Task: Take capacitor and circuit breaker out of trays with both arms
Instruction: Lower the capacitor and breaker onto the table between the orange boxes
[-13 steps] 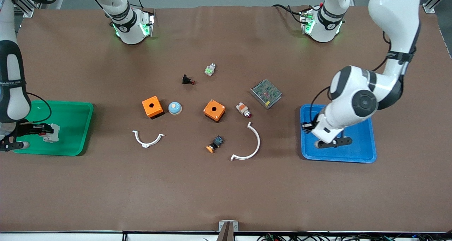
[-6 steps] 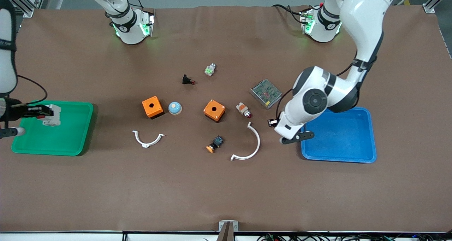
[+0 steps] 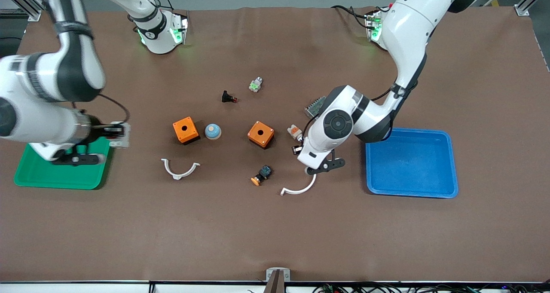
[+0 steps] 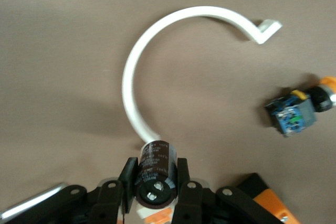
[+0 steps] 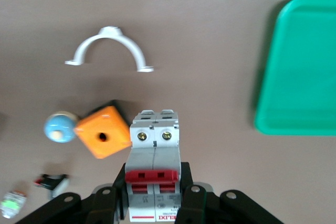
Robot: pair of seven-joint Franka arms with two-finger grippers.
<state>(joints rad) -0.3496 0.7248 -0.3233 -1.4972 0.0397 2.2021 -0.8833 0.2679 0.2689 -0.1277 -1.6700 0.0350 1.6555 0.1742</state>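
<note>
So both trays are empty now: left gripper (image 4: 153, 184) clamps the capacitor (image 4: 154, 169) over the white clip (image 3: 300, 189), right gripper (image 5: 154, 192) clamps the breaker (image 5: 154, 169) just off the green tray (image 3: 60, 177) at its 3 o'clock edge.

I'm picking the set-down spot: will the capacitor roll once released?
Probably, if laid sideways: the capacitor in the left claw is a smooth, round cylinder. Stood on its flat end it may stay, though it looks easily tipped. Its glossy sleeve seems slippery.

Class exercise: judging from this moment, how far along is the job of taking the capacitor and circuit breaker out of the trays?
Done: both trays, green tray and blue tray, look emptied. In hand: the right gripper holds the circuit breaker; the left gripper holds the capacitor, both over the table. Left: setting them down.
</note>
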